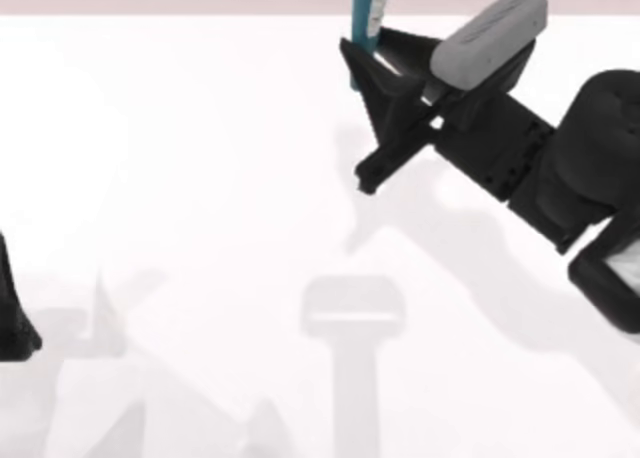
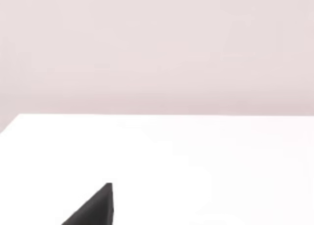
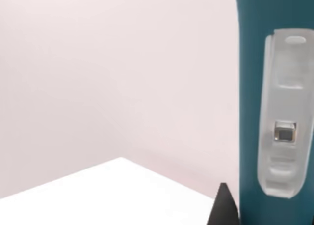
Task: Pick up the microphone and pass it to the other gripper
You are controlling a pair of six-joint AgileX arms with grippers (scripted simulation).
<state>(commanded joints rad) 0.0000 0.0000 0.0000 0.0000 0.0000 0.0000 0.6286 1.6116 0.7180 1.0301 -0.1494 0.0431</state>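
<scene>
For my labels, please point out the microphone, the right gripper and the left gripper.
microphone [image 1: 368,18], top view, teal handle.
right gripper [image 1: 372,113], top view, between its fingertips.
left gripper [image 1: 14,318], top view, black finger at the table's left edge.

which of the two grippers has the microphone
The right gripper, raised near the table's far edge, is clamped on the teal microphone. The left gripper sits at the left edge, holding nothing.
</scene>
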